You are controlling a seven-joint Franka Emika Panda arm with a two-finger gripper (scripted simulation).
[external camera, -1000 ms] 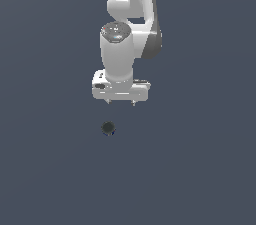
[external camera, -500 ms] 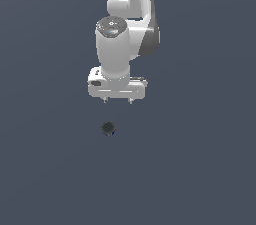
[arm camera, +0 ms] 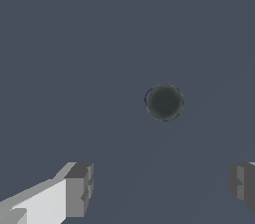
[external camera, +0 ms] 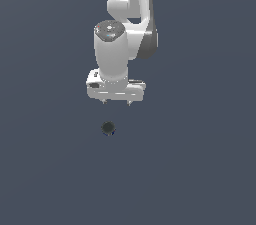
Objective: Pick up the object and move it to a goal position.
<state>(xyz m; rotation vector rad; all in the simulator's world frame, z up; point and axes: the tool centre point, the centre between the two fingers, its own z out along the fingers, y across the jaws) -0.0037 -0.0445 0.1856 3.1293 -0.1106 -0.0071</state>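
In the exterior view the gripper (external camera: pixel 116 102) hangs above the grey floor (external camera: pixel 45 169), and its two short fingertips (external camera: pixel 104 101) point down. The object (external camera: pixel 108 128), a small dark puck, lies on the floor just below the gripper and a little toward the exterior view's left of its middle. They do not touch; a clear gap is between them.

Compared with one second ago, the arm has turned and shifted slightly toward the exterior view's left, so the gripper now stands more nearly over the puck. The puck itself has not moved.

In the wrist view, going from left to right, first comes one finger (arm camera: pixel 78 189), then the object (arm camera: pixel 165 101) with a thin blue edge on its side, then the other finger at the picture's border. The fingers are wide apart and hold nothing, and the puck is much narrower than the space between them.

I judge that the approach is nearly aligned, but the puck is not yet between the fingers; a small correction and then a descent seem necessary before any grasp
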